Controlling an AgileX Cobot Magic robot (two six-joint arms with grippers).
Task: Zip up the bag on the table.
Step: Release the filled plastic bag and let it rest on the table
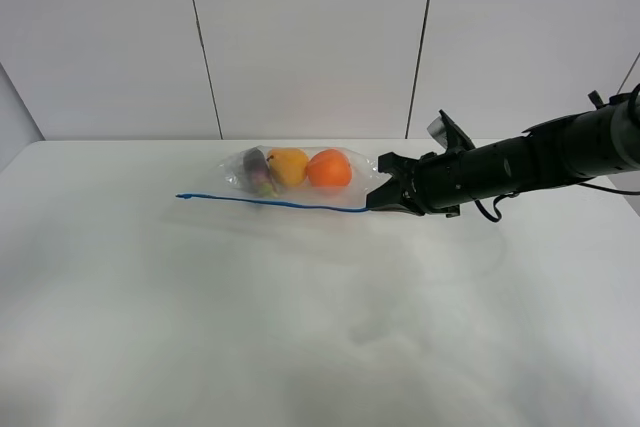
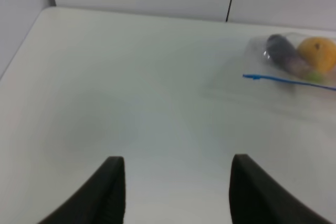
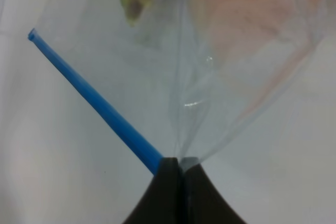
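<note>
Wide white table [image 1: 150, 327] w/ clear blue-zip bag [image 1: 300, 197] nr far edge, approx centre.

Lab-like test bench: plain white table [image 1: 200, 327], white panelled walls [image 1: 300, 37].
</note>
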